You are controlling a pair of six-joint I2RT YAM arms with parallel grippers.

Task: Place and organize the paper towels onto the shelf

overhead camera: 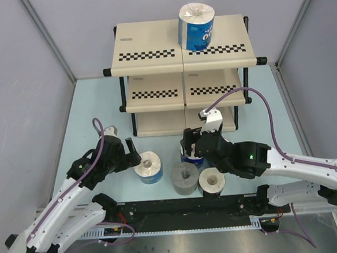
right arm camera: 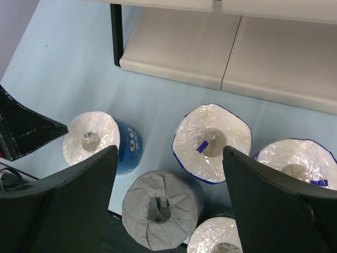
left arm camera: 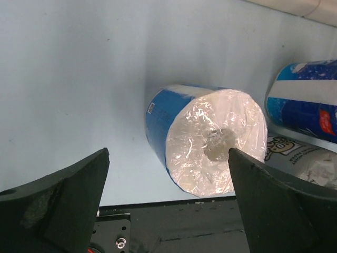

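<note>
Nearest the left wrist camera, the left gripper (left arm camera: 167, 158) shows jaws spread wide and empty, just short of a white cylindrical paper roll in a blue printed wrapper (left arm camera: 210, 142) on the pale blue table (left arm camera: 63, 79). Rightward I see a plain grey paper roll (overhead camera: 185, 177), then a dark-wrapped roll (overhead camera: 212, 182). The right gripper (right arm camera: 169, 153) hovers, jaws apart and holding nothing, above a second blue-wrapped roll (right arm camera: 211, 142). A third blue-wrapped roll (overhead camera: 196, 25) stands on the top board of the cream three-tier shelf with black tubular frame (overhead camera: 151, 49).
</note>
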